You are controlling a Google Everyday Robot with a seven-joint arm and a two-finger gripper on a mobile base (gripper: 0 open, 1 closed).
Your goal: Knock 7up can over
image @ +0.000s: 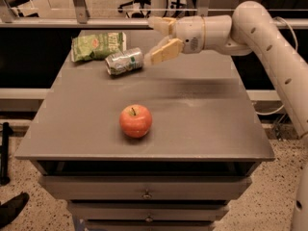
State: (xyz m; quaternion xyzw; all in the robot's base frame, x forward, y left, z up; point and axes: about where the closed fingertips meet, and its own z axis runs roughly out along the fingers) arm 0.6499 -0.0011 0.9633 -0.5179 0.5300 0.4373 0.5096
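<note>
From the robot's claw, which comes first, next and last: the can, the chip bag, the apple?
From the gripper, open at the table's back edge:
1. 7up can, lying on its side just left of it.
2. Green crisp bag, back left corner.
3. Apple, toward the front.

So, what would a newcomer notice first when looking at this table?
Probably the red apple, alone near the front middle of the grey table. Next, the 7up can lying on its side towards the back, beside a green crisp bag. The end effector hovers open just right of the can.
</note>
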